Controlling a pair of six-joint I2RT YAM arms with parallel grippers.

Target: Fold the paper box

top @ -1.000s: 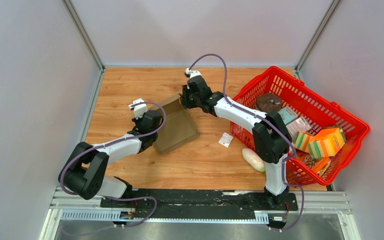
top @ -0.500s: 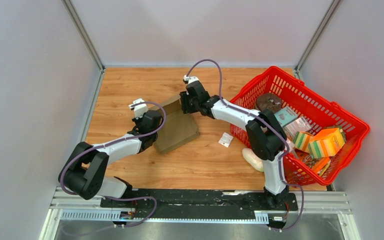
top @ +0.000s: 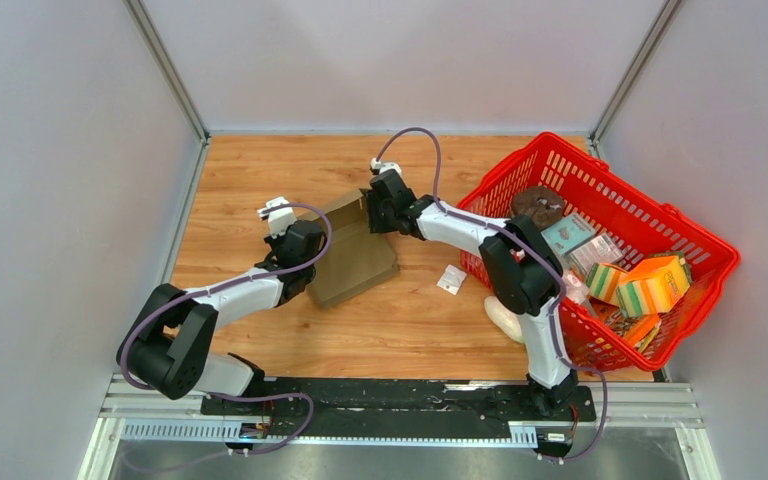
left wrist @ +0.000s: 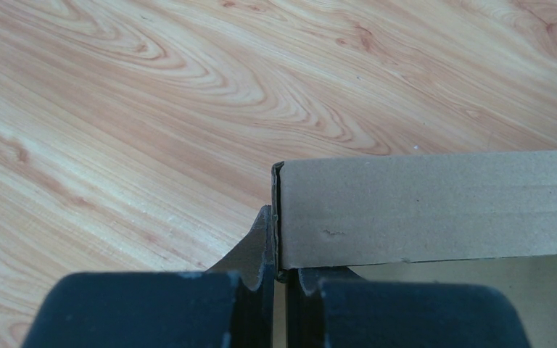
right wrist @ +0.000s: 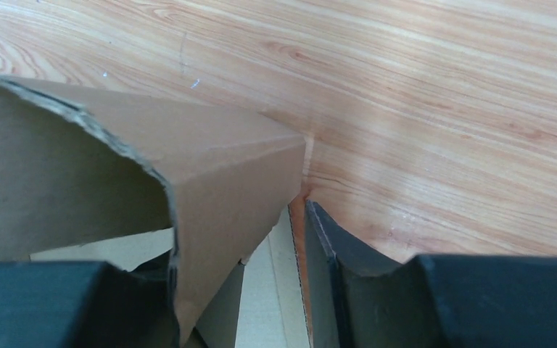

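Note:
The paper box (top: 358,255) is a brown cardboard piece, partly folded, lying left of the middle of the wooden table. My left gripper (top: 303,250) is at its left side. In the left wrist view the gripper (left wrist: 280,281) is shut on the end of an upright cardboard wall (left wrist: 428,210). My right gripper (top: 374,212) is at the box's far right corner. In the right wrist view the gripper (right wrist: 243,272) has its jaws apart, with a bent cardboard flap (right wrist: 225,181) between them, lying against the left finger. The right finger (right wrist: 344,254) is beside the box's edge.
A red plastic basket (top: 705,285) filled with sponges and packets stands at the right. A small white packet (top: 451,279) and a pale oblong object (top: 505,318) lie on the table between the box and the basket. Grey walls enclose the table.
My right gripper has moved down and slightly nearer at the box's far corner, and its elbow has swung left. The left gripper and the box have stayed in place.

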